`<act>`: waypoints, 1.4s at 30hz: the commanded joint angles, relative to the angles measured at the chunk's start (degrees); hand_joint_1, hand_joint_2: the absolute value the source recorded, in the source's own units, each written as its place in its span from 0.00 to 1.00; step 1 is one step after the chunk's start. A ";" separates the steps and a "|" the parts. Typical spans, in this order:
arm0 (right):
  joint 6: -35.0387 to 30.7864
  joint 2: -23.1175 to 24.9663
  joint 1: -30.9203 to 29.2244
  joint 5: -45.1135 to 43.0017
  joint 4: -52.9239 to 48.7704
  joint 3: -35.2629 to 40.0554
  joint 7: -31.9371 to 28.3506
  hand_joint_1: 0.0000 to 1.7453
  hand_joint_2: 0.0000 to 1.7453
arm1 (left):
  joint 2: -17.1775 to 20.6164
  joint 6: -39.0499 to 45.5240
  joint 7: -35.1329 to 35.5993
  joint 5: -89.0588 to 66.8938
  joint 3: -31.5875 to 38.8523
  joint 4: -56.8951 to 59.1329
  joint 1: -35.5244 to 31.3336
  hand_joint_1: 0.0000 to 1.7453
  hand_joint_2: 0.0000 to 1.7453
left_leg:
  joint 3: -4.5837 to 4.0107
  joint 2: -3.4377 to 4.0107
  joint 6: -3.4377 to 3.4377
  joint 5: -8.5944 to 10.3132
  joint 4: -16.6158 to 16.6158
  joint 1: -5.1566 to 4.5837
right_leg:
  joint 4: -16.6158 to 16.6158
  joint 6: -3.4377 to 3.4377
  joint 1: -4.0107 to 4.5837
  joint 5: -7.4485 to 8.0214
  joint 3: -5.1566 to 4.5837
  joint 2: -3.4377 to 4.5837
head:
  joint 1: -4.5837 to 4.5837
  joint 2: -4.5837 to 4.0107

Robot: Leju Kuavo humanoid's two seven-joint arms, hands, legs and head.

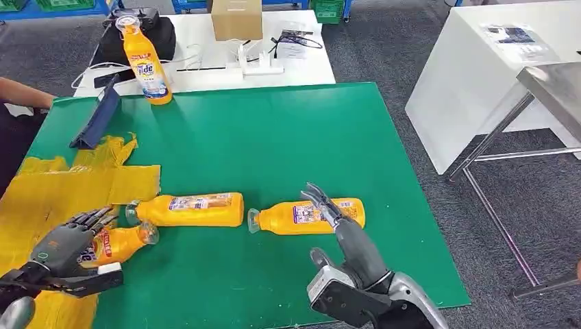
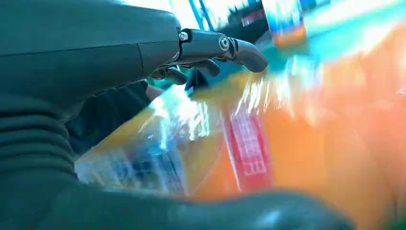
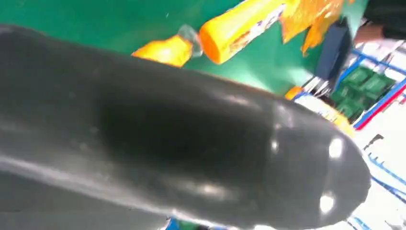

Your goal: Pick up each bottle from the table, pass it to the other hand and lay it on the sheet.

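Note:
Three orange bottles lie on the green table (image 1: 288,137) and a fourth bottle (image 1: 147,65) stands upright at its far left corner. The nearest lying bottle (image 1: 120,245) rests at the edge of the yellow sheet (image 1: 62,185), under my left hand (image 1: 65,243). In the left wrist view the fingers (image 2: 230,48) stretch out above this bottle (image 2: 287,143) with a gap between them. The middle bottle (image 1: 195,210) lies beside it. My right hand (image 1: 346,236) is open, its fingertips over the right bottle (image 1: 308,216), whose neck (image 3: 167,50) faces the middle bottle's base (image 3: 239,26).
A blue folded stand (image 1: 96,116) sits at the table's far left, by a person's arm (image 1: 20,92). Behind the green table a white one carries a cardboard box (image 1: 236,18), a power strip (image 1: 257,66) and a black bag (image 1: 137,34). A white table (image 1: 479,68) and a metal table (image 1: 555,89) stand at the right.

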 commanded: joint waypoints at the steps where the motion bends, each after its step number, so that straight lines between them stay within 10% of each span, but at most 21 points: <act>1: -1.06 -1.43 0.52 1.42 0.71 -4.73 -2.45 0.00 0.00 | -10.37 0.37 -0.06 4.39 10.71 -7.33 1.95 0.00 0.00 | 0.12 0.02 0.05 -0.03 -0.02 -0.04 | -0.04 -0.05 -0.02 -0.03 0.14 -0.05 | 0.00 0.00; 3: -0.87 -0.99 0.72 1.29 0.77 -5.50 -2.51 0.00 0.00 | -12.45 -0.30 -0.53 8.96 13.44 -7.97 2.24 0.00 0.00 | 0.15 0.01 0.04 -0.05 0.00 -0.03 | -0.04 -0.07 0.00 -0.05 0.19 -0.08 | 0.00 0.00; 4: -4.10 0.92 1.60 1.40 0.26 -7.59 -5.68 0.00 1.00 | -14.69 -1.68 -0.60 12.48 15.93 -9.21 2.33 0.00 0.00 | 0.21 0.03 0.05 -0.09 0.03 -0.02 | -0.03 -0.11 0.02 -0.09 0.27 -0.08 | 0.02 0.00; 20: 13.37 -14.00 -7.82 6.43 12.76 -10.69 -5.60 0.00 1.00 | -28.90 -21.88 6.40 54.98 30.40 -20.60 1.51 0.00 0.00 | 0.13 0.13 0.08 -0.02 0.03 -0.02 | -0.07 -0.01 0.02 0.08 0.57 0.08 | 0.00 0.00; 42: 22.39 -13.56 -24.43 4.02 32.50 1.74 -4.54 0.00 1.00 | -28.95 -24.61 9.35 63.93 22.20 -18.53 -3.18 0.00 0.00 | 0.11 0.14 0.18 0.13 0.02 0.00 | -0.08 0.02 0.05 0.18 0.71 0.06 | 0.00 0.00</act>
